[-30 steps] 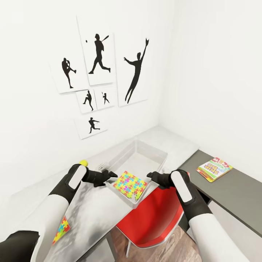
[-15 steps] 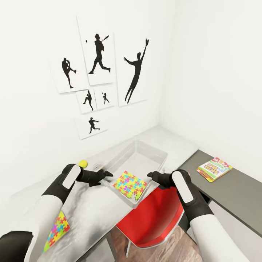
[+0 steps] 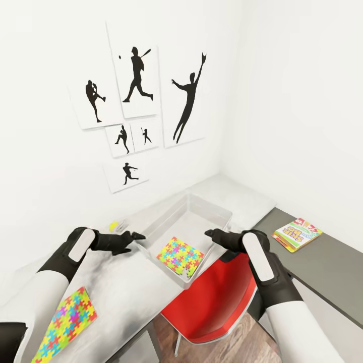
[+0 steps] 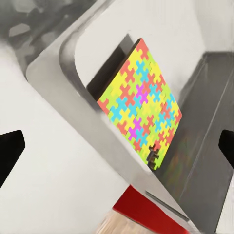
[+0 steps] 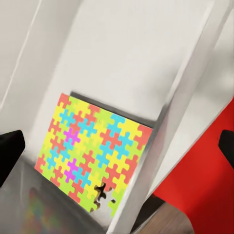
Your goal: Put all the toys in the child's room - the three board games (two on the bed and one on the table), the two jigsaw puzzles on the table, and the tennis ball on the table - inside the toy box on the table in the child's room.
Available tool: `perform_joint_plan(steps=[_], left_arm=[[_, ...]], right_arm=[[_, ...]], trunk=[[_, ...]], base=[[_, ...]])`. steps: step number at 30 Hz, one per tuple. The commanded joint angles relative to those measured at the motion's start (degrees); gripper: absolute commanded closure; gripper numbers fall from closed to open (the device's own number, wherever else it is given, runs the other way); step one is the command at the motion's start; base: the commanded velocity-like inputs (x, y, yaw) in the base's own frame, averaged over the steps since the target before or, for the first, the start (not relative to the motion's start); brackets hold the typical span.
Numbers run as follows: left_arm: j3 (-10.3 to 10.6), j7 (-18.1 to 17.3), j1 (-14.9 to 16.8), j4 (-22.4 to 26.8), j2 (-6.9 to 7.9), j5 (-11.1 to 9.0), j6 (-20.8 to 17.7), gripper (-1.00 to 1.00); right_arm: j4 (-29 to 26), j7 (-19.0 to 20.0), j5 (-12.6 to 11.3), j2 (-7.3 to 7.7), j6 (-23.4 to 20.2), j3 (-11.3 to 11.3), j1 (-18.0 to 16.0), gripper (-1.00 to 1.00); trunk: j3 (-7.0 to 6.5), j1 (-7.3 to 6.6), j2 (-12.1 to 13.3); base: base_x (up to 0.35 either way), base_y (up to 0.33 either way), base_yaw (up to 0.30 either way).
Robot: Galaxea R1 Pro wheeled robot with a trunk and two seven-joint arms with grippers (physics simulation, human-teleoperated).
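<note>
Multicoloured jigsaw puzzle (image 3: 180, 255) inside toy box (image 3: 214, 207)

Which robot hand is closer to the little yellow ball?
The left. The left gripper sits just beside the tennis ball on the table. The right gripper is farther off, across the toy box.

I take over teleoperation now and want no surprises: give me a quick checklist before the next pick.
1. Left gripper empty: ok, fingers apart, nothing between.
2. Right gripper empty: ok, open beside the toy box.
3. One jigsaw puzzle in the box: ok, leaning on its near wall.
4. Second jigsaw puzzle free to grasp: ok, flat on the table.
5. Tennis ball reachable: cannot tell, partly hidden behind the left gripper.
6. Board game boxed: not ok.
</note>
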State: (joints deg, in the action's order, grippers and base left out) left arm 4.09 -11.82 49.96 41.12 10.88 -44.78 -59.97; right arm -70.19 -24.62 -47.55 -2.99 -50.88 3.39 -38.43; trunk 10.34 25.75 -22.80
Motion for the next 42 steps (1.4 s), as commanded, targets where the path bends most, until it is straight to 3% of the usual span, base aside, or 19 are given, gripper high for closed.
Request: perform_joint_plan(steps=[1,9,12,14,21,25,27,28,31,34,38,42], left_arm=[[0.2,-2.3,0.0,0.2,0.65,0.5,0.0,-1.00],[0.7,-13.4,-0.2,0.7,4.16,0.6,0.0,-1.00],[0.8,-15.9,-0.2,0.7,5.09,0.6,0.0,-1.00],[0.8,-19.8,-0.3,0.7,6.31,0.6,0.0,-1.00],[0.9,-32.1,-0.7,0.7,9.83,0.7,0.0,-1.00],[1.0,-40.4,-2.0,0.8,12.79,0.9,0.0,-1.00],[0.9,-46.4,-3.8,0.9,14.23,1.1,0.0,-1.00],[0.9,-47.9,-4.3,0.9,14.48,1.2,0.0,-1.00],[0.9,-54.2,-6.9,1.0,15.33,1.4,0.4,-1.00],[0.9,-57.1,-8.7,1.0,15.59,1.5,0.8,-1.00],[0.8,-59.1,-9.8,2.7,15.77,1.5,1.1,-1.00],[0.8,-59.7,-10.2,4.4,15.82,1.5,1.1,-1.00]], right_arm=[[-0.8,-0.6,-0.6,0.03,-0.4,0.0,0.2,-1.00],[-5.3,-0.6,-0.8,0.06,-1.9,-0.2,1.4,-1.00],[-6.2,-0.6,-0.9,0.08,-2.0,-0.3,2.0,-1.00],[-8.2,-0.6,-1.0,0.12,-2.2,-0.6,3.1,-1.00],[-16.9,2.0,-2.5,2.16,-4.6,-4.3,8.7,-1.00],[-19.4,9.6,-5.1,3.56,-5.1,-8.0,13.2,-1.00],[-19.9,16.8,-5.8,4.52,-4.9,-11.4,16.6,-1.00],[-20.0,18.8,-5.9,4.74,-4.9,-12.3,17.4,-1.00],[-20.2,29.6,-6.0,5.60,-4.5,-16.9,21.6,-1.00],[-20.2,37.3,-5.9,5.89,-4.4,-20.4,24.2,-1.00],[-20.2,44.5,-5.7,6.09,-4.3,-23.9,26.0,-1.00],[-20.1,48.4,-5.7,6.20,-4.4,-25.0,26.5,-1.00]], trunk=[[0.12,0.04,-0.1],[0.12,0.04,-0.1],[0.12,0.04,-0.1],[0.12,0.04,-0.1],[0.12,0.04,-0.1],[0.12,0.04,-0.1],[0.12,0.04,-0.1],[0.12,0.04,-0.1],[0.12,0.04,-0.1],[0.12,0.04,-0.1],[-0.02,0.04,-0.1],[-0.30,0.04,-0.1]], base=[[0.000,0.000,0.000],[0.000,0.000,0.000],[0.000,0.000,0.000],[0.000,0.000,0.000],[0.000,0.000,0.000],[0.000,0.000,0.000],[0.000,0.000,0.000],[0.000,0.000,0.000],[0.000,0.000,0.000],[0.000,0.000,-0.002],[-0.038,0.000,-0.056],[-0.212,0.000,-0.120]])
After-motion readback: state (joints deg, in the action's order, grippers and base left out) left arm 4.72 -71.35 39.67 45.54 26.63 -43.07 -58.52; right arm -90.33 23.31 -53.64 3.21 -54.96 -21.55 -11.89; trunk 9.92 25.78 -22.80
